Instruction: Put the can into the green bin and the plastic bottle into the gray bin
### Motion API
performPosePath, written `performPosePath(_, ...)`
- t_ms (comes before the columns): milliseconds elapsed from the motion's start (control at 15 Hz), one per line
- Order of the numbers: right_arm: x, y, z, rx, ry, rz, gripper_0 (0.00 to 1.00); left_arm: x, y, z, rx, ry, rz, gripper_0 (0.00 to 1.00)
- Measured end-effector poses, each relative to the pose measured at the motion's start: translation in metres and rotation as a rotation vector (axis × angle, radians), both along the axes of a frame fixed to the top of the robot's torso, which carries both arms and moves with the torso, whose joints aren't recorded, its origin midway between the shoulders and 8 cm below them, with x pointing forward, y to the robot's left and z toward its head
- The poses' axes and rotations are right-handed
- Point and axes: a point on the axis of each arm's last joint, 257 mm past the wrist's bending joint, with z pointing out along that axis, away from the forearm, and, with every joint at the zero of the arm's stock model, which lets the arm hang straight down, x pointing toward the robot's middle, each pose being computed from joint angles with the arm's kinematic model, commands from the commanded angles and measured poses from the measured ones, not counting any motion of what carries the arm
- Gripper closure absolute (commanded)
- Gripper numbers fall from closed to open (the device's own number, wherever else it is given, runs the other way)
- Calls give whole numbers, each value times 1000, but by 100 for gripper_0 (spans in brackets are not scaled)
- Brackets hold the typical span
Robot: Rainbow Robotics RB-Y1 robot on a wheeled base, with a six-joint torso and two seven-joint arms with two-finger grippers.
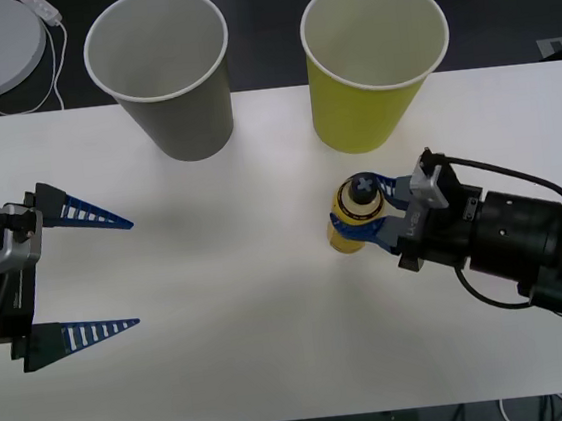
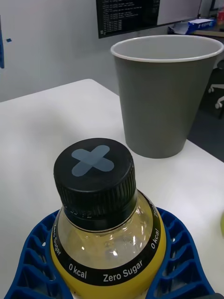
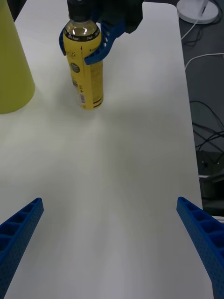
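1. One plastic bottle (image 1: 355, 221) of yellow drink is held at the white table (image 1: 252, 314), right of its middle and just in front of the green bin (image 1: 371, 65); its black cap (image 2: 94, 176) carries a pale cross.
2. Clasped around the bottle's shoulder, just below the cap, are the blue ribbed fingers (image 2: 175, 261) of the right gripper (image 1: 372, 211), one on each side, both pressing against the yellow body; its arm reaches in from the table's right edge.
3. In the left wrist view the bottle (image 3: 85, 70) shows with its base close to the table surface, though whether it rests there cannot be told for sure.
4. Two large cups stand along the table's far edge: the green bin toward the right, and the gray bin (image 1: 164, 77) toward the left, apart from each other, both upright with white insides.
5. Near the table's left edge the left gripper (image 1: 102, 275) hovers with its fingers spread wide, holding nothing, well apart from the bottle.
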Motion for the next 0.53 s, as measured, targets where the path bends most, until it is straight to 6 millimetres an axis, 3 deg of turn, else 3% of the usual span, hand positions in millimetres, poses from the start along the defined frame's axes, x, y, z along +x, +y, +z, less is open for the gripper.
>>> performPosePath(533,-15,-14,43,14,41,-27,100,0,0,0,0,0,0,0)
